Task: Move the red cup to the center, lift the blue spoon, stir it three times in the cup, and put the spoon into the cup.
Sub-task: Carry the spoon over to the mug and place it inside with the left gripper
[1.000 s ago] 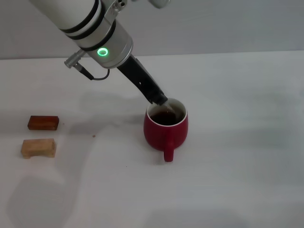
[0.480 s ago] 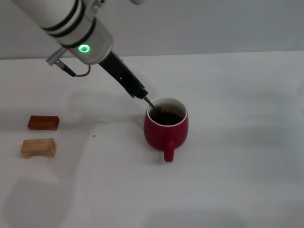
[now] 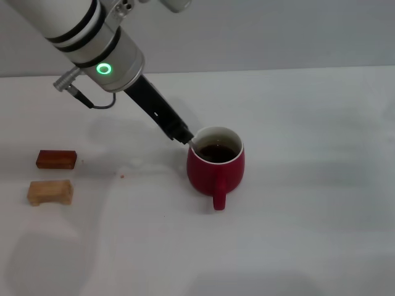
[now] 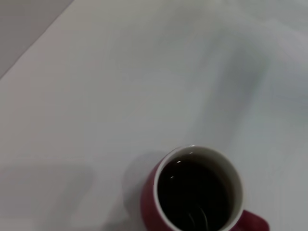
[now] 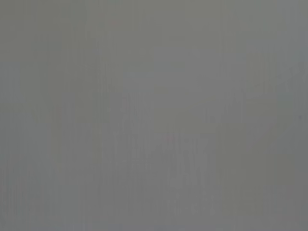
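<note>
the red cup (image 3: 216, 166) stands near the middle of the white table (image 3: 321, 203), its handle pointing toward 6 o'clock in the head view and dark liquid inside. the left gripper (image 3: 183, 135) reaches down from 10 o'clock and ends just beside the cup's rim on that side. a thin grey sliver at its tip, leaning over the rim, looks like the neck of the blue spoon (image 3: 192, 143); in the left wrist view a faint curved outline under the liquid may be the spoon's bowl, though that is hard to make out. whether the claw is pinching the spoon or has spread off it cannot be told from these pictures.

by my reading the cup is already placed and the work is at the stirring or the drop-off. if the spoon is still pinched, the next move is to keep hold of it and stir on without tipping the cup or splashing.

a dark brown block (image 3: 56, 159) and a tan block (image 3: 50, 192) lie well apart at 9 o'clock from the cup, out of the way. nothing stands close to the cup. the right gripper is not in sight; its wrist view shows only plain grey.
</note>
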Controlling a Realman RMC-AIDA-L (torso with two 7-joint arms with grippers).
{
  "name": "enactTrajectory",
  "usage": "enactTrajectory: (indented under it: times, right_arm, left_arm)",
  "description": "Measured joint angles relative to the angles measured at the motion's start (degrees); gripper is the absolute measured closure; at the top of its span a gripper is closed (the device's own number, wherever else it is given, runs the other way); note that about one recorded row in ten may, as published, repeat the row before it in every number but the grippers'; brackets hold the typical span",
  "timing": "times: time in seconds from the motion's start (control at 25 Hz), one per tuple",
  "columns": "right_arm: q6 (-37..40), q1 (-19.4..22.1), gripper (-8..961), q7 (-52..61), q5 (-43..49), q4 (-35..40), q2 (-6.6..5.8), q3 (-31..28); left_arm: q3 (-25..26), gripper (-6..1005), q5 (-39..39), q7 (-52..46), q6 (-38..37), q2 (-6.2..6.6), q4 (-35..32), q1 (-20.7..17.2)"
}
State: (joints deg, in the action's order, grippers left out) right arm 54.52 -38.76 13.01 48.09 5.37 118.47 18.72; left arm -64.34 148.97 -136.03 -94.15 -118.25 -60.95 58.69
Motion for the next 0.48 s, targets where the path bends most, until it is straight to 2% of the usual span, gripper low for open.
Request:
enactTrajectory:
  times: [0.48]
  right_arm:
    - [0.0,0.3,954,0.0,0.1,-0.3,0.0,0.0]
  left_arm:
    - [-1.1,838,-4.5,1.4,3.6,-0.4,1.4,0.8]
